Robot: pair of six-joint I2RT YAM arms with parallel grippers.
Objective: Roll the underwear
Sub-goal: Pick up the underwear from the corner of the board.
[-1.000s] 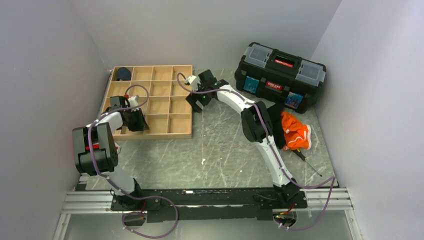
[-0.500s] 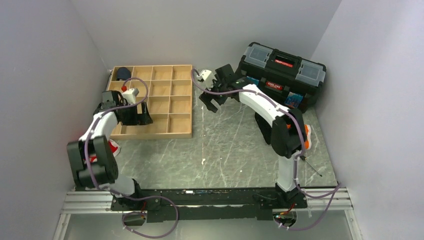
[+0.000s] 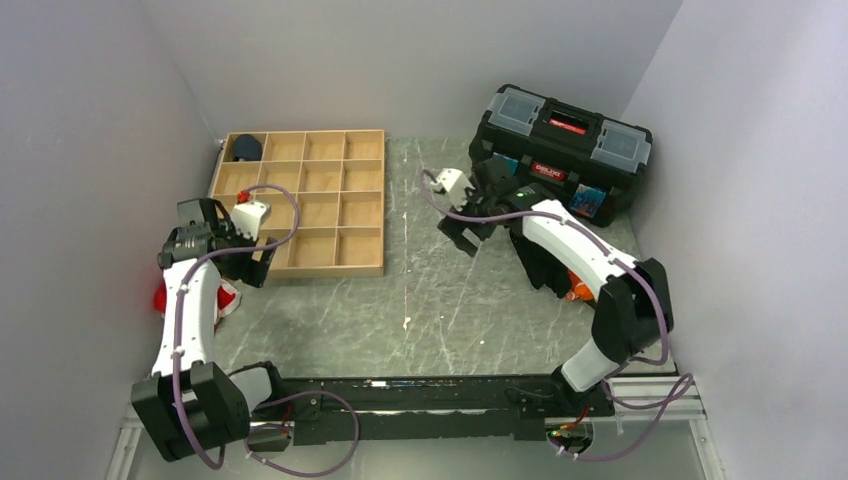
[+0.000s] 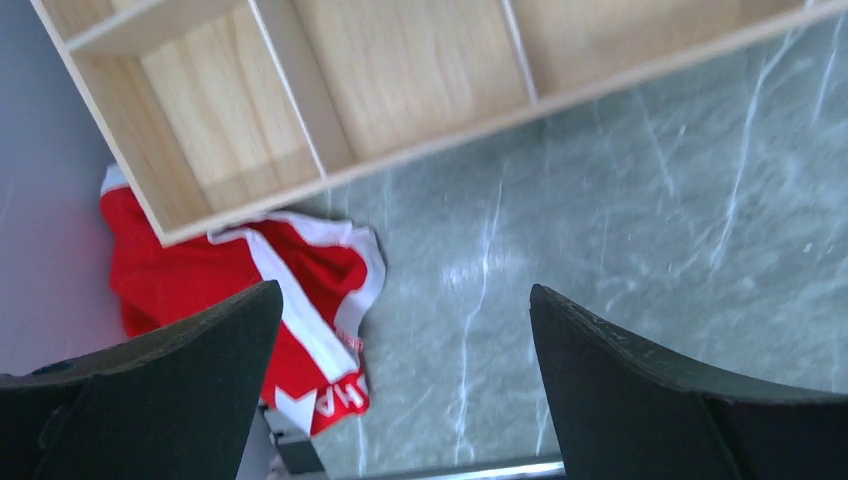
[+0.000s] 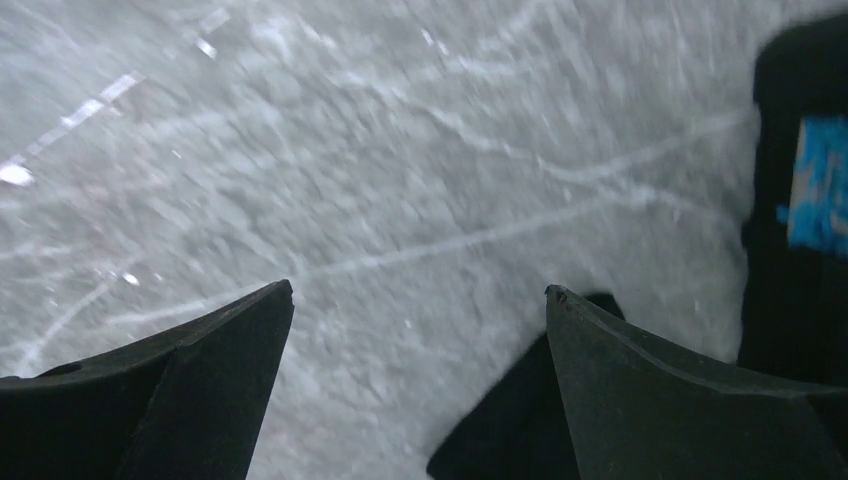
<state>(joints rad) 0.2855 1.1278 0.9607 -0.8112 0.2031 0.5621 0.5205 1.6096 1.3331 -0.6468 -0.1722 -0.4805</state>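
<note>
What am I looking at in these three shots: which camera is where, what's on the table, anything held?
A left arm and a right arm are bolted at the near edge of a marbled table. The wide picture looks down from above and behind them. The other two come from a camera on each wrist; the dark wedges at the bottom are that arm's own fingers. On the table: a wooden compartment tray with a dark blue bundle in its far-left corner, a black toolbox, and orange cloth mostly hidden by the right arm. The red underwear lies unrolled by the tray's near-left corner. The left hand and right hand are open, holding nothing.
</note>
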